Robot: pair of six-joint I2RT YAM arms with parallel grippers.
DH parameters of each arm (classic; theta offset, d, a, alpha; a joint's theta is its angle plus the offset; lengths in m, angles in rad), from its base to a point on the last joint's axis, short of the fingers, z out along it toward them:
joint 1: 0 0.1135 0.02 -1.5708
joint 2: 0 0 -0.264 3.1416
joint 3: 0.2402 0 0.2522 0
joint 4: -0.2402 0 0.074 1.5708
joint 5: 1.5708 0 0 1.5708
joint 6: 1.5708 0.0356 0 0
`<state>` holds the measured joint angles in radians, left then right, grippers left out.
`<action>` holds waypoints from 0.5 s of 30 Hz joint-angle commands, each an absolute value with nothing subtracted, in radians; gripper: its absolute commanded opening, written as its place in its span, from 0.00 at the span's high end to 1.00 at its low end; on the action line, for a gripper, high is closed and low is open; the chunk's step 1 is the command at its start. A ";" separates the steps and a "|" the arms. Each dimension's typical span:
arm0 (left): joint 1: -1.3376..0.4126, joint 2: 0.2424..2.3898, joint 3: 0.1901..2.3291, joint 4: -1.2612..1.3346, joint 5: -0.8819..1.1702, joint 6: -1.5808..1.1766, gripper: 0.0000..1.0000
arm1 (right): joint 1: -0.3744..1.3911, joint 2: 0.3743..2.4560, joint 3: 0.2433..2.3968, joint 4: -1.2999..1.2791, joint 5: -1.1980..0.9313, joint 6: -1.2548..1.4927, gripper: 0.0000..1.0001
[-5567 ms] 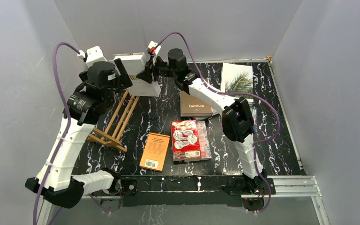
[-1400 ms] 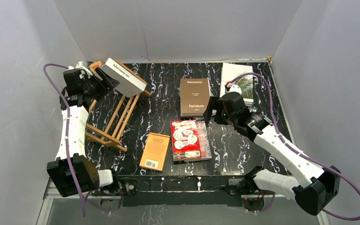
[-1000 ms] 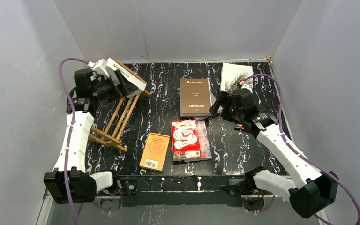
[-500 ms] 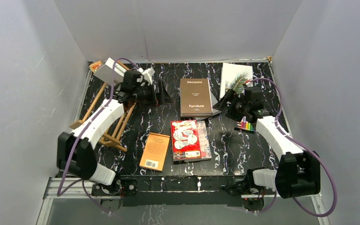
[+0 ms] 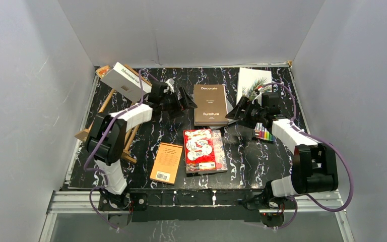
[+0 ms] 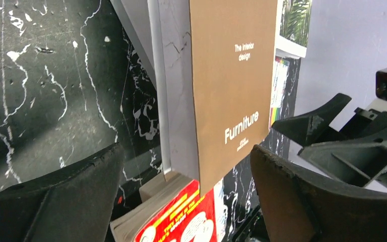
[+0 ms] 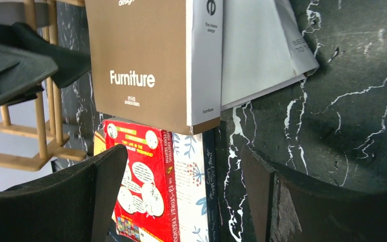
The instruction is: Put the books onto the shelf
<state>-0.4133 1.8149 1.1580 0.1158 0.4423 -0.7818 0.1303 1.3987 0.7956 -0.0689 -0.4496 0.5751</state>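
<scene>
Tabletop (image 5: 242,161): black marble-look w/ white veins. Walls, 3 pcs, plain pale grey: back wall (image 5: 191,30), left wall (image 5: 25,101), right wall (image 5: 363,101). Near edge: alu rail (image 5: 75,200). Light: even, soft shadows.

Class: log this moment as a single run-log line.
left gripper: open, left of brown book | right gripper: open, right of it | white book: on shelf
</scene>
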 commanded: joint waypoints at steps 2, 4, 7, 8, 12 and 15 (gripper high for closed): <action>-0.435 1.874 1.193 0.218 0.420 -0.855 0.08 | 0.126 1.390 0.802 -0.009 -0.525 0.523 0.06; -0.443 1.895 1.198 0.204 0.383 -0.868 0.08 | 0.127 1.388 0.799 -0.009 -0.523 0.524 0.04; -0.457 1.920 1.201 0.190 0.355 -0.874 0.08 | 0.127 1.393 0.797 -0.009 -0.529 0.527 0.04; -0.461 1.928 1.194 0.201 0.365 -0.881 0.08 | 0.127 1.394 0.791 0.012 -0.535 0.528 0.04; -0.480 1.950 1.154 0.319 0.451 -0.941 0.12 | 0.126 1.390 0.761 0.054 -0.555 0.545 0.05; -0.491 1.963 1.150 0.350 0.489 -0.959 0.19 | 0.126 1.405 0.753 0.065 -0.526 0.552 0.05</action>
<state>-0.4706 1.9602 1.1610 0.2703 0.4244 -0.9211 0.1303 1.4006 0.7677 -0.0029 -0.5236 0.5484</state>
